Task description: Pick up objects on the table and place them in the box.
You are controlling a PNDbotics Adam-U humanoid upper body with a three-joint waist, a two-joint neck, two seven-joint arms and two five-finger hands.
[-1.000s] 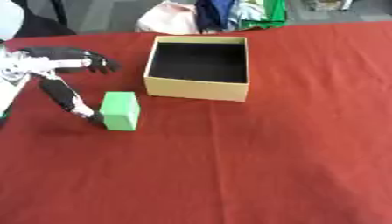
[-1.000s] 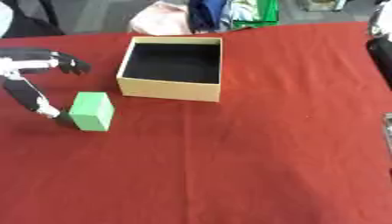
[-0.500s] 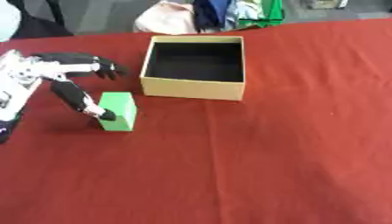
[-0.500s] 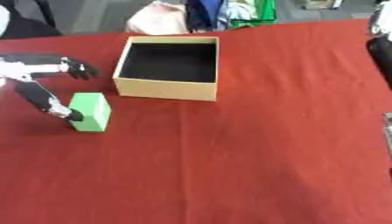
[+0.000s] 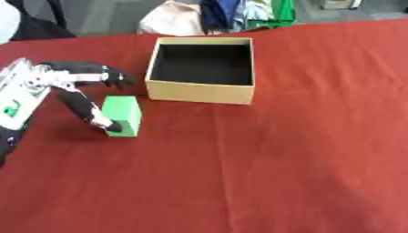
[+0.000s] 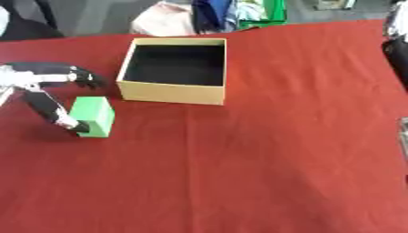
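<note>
A green block (image 5: 124, 114) stands on the red cloth, left of the open cardboard box (image 5: 201, 89). The box's dark inside shows nothing in it. My left hand (image 5: 57, 81) reaches in from the left edge and straddles the block. Its thumb (image 5: 94, 116) slants down to the block's front face near the bottom, and looks to touch it. Its fingers (image 5: 108, 75) stretch out level above and behind the block, apart from it. A thin grey sliver (image 6: 403, 134) at the right edge of the right eye view may be my right hand.
The red cloth (image 5: 287, 154) covers the whole table, wide and bare to the right and front of the box. Bags and clothes (image 5: 215, 13) lie beyond the far edge. A dark shape (image 6: 395, 43) shows at the upper right edge.
My left hand has moved right towards the green block, and its thumb is now in front of the block's front face. The block and the box have stayed put.
</note>
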